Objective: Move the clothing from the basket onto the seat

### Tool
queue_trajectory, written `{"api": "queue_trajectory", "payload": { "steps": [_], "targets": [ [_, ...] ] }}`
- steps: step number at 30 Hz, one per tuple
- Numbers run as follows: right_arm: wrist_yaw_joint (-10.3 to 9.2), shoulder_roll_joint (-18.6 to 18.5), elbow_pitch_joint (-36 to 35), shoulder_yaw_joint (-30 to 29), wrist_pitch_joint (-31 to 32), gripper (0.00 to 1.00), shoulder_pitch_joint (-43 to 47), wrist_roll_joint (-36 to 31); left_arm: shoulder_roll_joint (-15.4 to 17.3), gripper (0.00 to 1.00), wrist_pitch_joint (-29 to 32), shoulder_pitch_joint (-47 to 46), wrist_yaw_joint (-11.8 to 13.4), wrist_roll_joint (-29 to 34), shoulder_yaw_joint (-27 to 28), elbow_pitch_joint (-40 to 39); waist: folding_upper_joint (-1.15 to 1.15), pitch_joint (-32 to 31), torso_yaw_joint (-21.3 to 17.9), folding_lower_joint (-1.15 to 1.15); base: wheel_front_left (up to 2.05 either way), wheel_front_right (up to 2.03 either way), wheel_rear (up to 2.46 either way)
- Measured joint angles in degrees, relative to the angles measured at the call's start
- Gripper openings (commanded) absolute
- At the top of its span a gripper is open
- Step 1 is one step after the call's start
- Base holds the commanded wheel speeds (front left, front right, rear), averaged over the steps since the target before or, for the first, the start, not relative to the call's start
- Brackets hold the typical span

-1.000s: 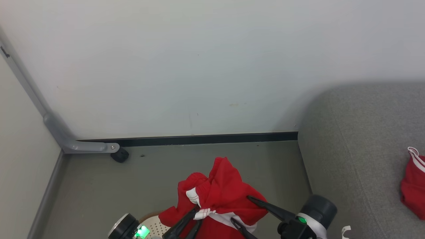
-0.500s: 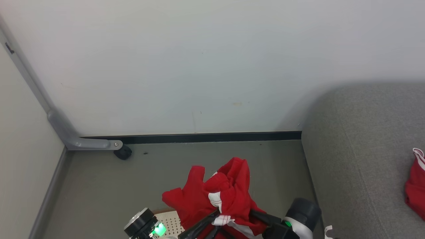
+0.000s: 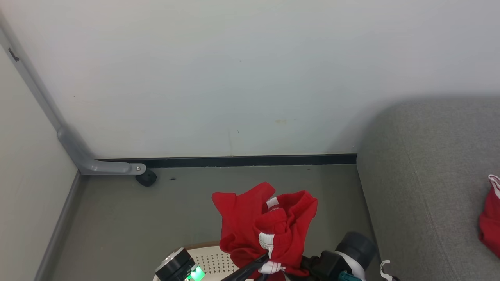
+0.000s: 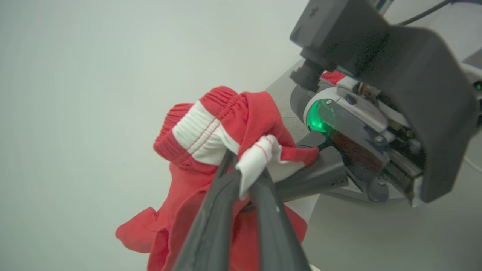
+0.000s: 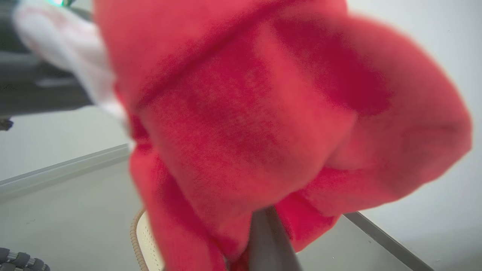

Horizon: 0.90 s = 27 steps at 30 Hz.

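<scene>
The left gripper [image 4: 246,175] fingers are pinching closed on the white trim of a red garment [image 3: 265,222], which is hanging above the basket [image 3: 213,258] at six o'clock. The right gripper [image 3: 310,267] is sitting buried in the same garment; I cannot tell its grip. At three o'clock, a second garment [image 3: 490,222] is lying on the seat [image 3: 429,175].

Basket [image 3: 213,260] on floor [image 3: 117,218]; garment [image 3: 490,220] on seat [image 3: 425,175]
</scene>
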Motion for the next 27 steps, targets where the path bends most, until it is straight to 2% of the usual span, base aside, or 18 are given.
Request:
{"api": "queue_trajectory", "payload": {
  "steps": [14,15,16,17,23,27],
  "targets": [
    [-0.15,0.9,0.7,-3.7,-0.1,0.00,0.1,2.0,-0.1,0.00,0.0,0.0,0.1,-2.5,1.4,0.9,0.00,-0.1,0.4,0.00,0.00,0.00,0.00],
    [-0.16,0.9,0.6,-3.8,-0.1,0.00,0.1,2.0,-0.3,0.17,0.0,0.0,0.4,-2.9,1.8,0.9,0.00,-0.1,0.4,0.00,0.00,0.00,0.00],
    [-0.34,0.9,0.5,-3.8,-0.1,0.00,0.1,2.0,-0.5,0.76,0.0,0.0,0.8,-3.2,2.1,1.0,0.00,-0.2,0.3,0.00,0.00,0.00,0.00],
    [-0.63,0.9,0.5,-4.0,-0.1,0.00,0.1,2.0,-0.6,1.00,0.0,0.1,1.1,-3.5,2.4,1.0,0.00,-0.2,0.3,0.00,0.00,0.00,0.00],
    [-1.27,0.1,0.5,-5.0,-0.1,0.00,0.1,1.9,-1.0,1.00,0.0,0.1,2.5,-4.6,4.2,1.7,0.00,-0.3,0.2,0.00,0.00,0.00,0.00],
    [-1.72,-0.7,-0.2,-6.2,-0.1,0.00,0.1,1.9,-1.5,1.00,0.0,0.5,5.5,-5.2,7.5,3.8,0.00,-0.4,0.1,0.00,0.00,0.00,0.00]
  ]
}}
